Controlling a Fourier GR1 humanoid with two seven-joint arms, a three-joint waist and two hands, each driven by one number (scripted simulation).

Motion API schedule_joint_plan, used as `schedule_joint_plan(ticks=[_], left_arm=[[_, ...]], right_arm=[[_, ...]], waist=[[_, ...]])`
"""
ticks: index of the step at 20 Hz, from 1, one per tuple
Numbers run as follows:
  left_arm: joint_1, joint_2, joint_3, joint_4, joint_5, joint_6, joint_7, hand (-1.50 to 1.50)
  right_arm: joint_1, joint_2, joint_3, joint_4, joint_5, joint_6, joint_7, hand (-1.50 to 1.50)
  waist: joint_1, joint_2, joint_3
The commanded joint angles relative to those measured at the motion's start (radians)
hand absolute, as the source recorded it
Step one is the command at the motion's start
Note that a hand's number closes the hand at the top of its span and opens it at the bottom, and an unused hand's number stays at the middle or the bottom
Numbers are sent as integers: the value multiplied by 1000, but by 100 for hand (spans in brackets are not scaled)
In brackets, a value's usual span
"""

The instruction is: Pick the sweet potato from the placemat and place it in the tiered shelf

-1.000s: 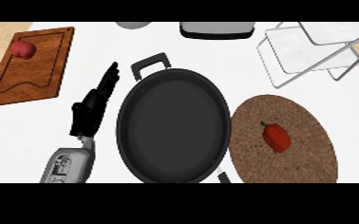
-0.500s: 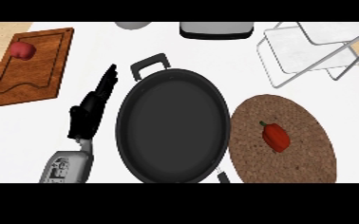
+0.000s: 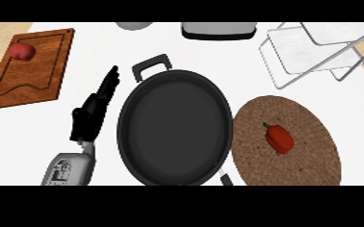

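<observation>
A reddish-orange sweet potato (image 3: 279,138) lies near the middle of a round brown woven placemat (image 3: 313,163) at the lower right. The tiered shelf (image 3: 313,53), white boards in a wire frame, stands at the upper right, beyond the mat. My left hand (image 3: 91,115) shows at the left, beside the pan, fingers straight and pointing away from me, holding nothing. It is far from the sweet potato. My right hand does not show.
A large black pan (image 3: 174,125) with handles fills the centre between my left hand and the placemat. A wooden cutting board (image 3: 43,72) at the upper left carries a red round fruit (image 3: 22,51). A grey object (image 3: 135,25) and a dark container (image 3: 217,30) sit at the far edge.
My left hand has stayed in about the same place. Nothing else has moved.
</observation>
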Motion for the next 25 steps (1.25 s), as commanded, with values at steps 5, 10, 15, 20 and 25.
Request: schedule_joint_plan(ticks=[5, 10, 15, 20, 25], left_arm=[[-71, 10, 28, 11, 17, -3, 59, 0], [-24, 15, 22, -5, 0, 9, 36, 0], [53, -3, -12, -63, 4, -2, 0, 0], [32, 12, 14, -1, 5, -3, -27, 0], [19, -6, -2, -58, 0, 13, 33, 0]], right_arm=[[-56, -147, -150, -41, -128, 11, 137, -150], [6, -313, -224, -21, -162, 102, 281, -150], [187, -482, -328, 119, -240, 334, 219, -150], [314, -606, -407, 160, -298, 461, 166, -150], [505, -676, -545, 281, -369, 626, 9, -150]], waist=[[-13, -1, 0], [-19, -4, 0], [-23, -3, 2], [-18, 0, 0], [-24, -2, 1]])
